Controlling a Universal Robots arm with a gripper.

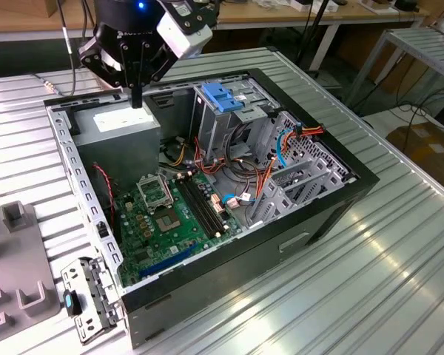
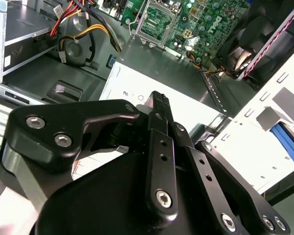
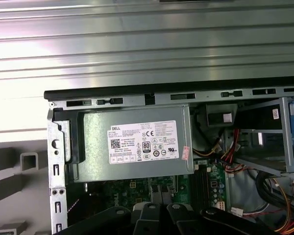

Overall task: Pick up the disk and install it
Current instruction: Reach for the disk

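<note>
The black robot gripper point(image 1: 137, 100) hangs in the upper left of the exterior view, pointing straight down. Its two thin fingers point(image 2: 159, 105) are pressed together, with nothing between them. Right under the tip is the big grey metal power box with a white sticker point(image 1: 122, 137). It sits in a corner of the open black computer case point(image 1: 333, 214). I cannot tell if the tip touches the box or stops just above it.

Nearer the middle of the exterior view lies the green circuit board point(image 1: 163, 222). At the top middle stands a metal cage with a blue plastic latch point(image 1: 222, 96) on top.

The disk is not in the gripper, and I cannot see all of it. In the second wrist view a blue plastic strip point(image 2: 286, 142) shows just outside the case's pale slotted wall point(image 2: 262, 112). I think that strip is one of the disk's side rails.

I think the disk will feel hard and a bit heavy. Its faces look smooth and slippery, and it should not be bumped. The two long sides with the rails look like the best place to pinch it.
</note>
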